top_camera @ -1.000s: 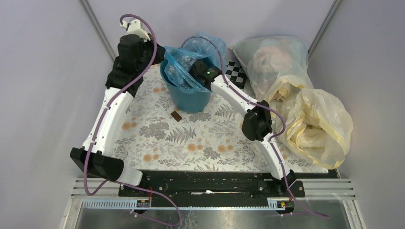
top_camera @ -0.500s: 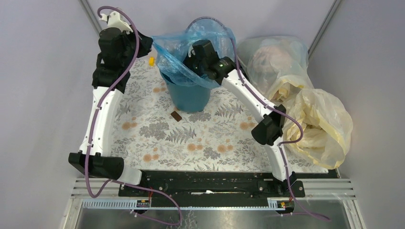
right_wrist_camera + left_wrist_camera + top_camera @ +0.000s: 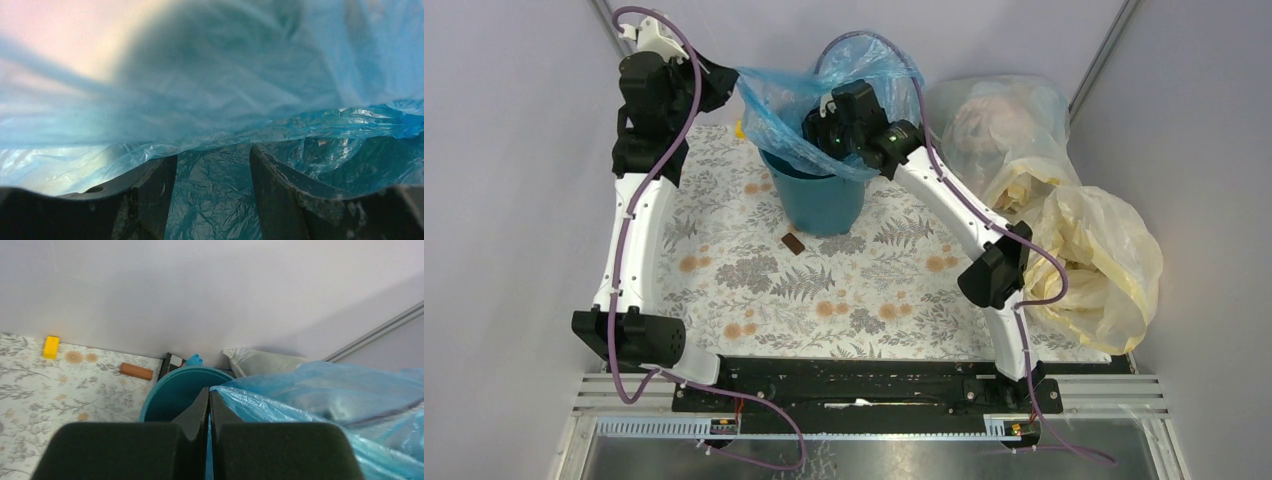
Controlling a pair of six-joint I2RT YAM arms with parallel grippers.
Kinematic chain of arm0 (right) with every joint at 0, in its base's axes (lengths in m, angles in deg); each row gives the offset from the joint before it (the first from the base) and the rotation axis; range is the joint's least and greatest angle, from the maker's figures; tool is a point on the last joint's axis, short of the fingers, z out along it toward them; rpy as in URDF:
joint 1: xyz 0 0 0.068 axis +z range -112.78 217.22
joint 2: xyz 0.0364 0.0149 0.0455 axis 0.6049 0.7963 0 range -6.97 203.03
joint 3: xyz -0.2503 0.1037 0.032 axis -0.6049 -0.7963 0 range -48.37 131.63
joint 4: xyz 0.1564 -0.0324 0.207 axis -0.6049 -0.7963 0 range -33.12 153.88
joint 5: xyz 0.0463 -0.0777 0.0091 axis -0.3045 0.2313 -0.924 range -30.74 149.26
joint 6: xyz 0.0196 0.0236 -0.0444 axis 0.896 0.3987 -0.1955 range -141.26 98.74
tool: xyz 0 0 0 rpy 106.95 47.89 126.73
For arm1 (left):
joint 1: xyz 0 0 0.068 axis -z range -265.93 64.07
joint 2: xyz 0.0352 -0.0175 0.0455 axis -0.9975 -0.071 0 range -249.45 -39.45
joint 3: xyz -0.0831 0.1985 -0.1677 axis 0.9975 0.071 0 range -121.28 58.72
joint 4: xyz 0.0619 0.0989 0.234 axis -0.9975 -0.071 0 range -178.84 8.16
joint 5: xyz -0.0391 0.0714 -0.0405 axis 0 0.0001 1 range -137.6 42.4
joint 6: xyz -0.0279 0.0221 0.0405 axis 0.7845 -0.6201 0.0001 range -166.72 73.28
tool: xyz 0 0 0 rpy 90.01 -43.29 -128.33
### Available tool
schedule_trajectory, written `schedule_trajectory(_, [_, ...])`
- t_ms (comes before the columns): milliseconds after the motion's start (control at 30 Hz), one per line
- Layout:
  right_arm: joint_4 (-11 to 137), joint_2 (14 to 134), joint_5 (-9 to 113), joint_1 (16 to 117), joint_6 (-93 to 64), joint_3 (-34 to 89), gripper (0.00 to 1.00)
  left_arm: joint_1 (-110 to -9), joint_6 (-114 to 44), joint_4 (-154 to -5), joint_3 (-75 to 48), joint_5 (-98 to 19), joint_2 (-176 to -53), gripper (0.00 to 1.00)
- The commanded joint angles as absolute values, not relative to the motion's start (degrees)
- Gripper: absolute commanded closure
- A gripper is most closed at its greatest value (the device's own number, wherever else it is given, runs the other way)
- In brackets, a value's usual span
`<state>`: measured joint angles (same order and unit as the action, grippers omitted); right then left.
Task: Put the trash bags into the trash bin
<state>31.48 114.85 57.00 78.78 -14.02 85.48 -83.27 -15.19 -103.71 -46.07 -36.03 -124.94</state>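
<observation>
Hand (image 3: pixel 212 156) of right arm (image 3: pixel 944 205) inside bag (image 3: pixel 300 75)

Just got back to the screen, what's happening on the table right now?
The left hand is shut on one edge of the thin, crinkly, translucent blue plastic bag, holding it up beside the round teal plastic bin. The right hand is inside the bag over the bin's mouth, fingers apart, gripping nothing. The bag hangs partly in the bin, with most of it billowing above the rim.
</observation>
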Motion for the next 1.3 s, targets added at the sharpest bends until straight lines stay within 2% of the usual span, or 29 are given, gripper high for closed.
schedule_trajectory(0, [31.9, 118.6, 57.7, 78.5, -14.0, 86.2, 0.38, -83.4, -12.0, -96.2, -42.6, -31.9, -123.2, 1.0])
schedule_trajectory(200, [27.8, 125.4, 54.2, 78.3, -13.4, 91.1, 0.39, -83.4, -9.8, -90.7, -39.9, -29.2, -122.2, 1.0])
schedule_trajectory(367, [27.7, 126.1, 54.1, 78.2, -13.2, 89.8, 0.39, -83.4, -6.1, -80.8, -38.3, -25.9, -121.1, 1.0])
schedule_trajectory(500, [27.6, 125.7, 56.3, 78.2, -14.9, 87.8, 0.39, -83.4, -4.0, -78.5, -39.9, -27.1, -122.0, 1.0])
schedule_trajectory(700, [26.6, 124.6, 55.2, 78.2, -18.4, 86.0, 0.39, -84.3, -6.1, -94.1, -52.0, -34.9, -129.2, 0.99])
schedule_trajectory(867, [26.6, 122.7, 53.2, 78.2, -20.2, 83.6, 0.37, -85.9, -7.3, -102.5, -60.7, -34.2, -137.4, 0.95])
schedule_trajectory(1267, [27.0, 119.7, 51.7, 78.6, -21.8, 82.2, 0.37, -88.8, -9.1, -106.7, -56.4, -34.8, -143.2, 0.95])
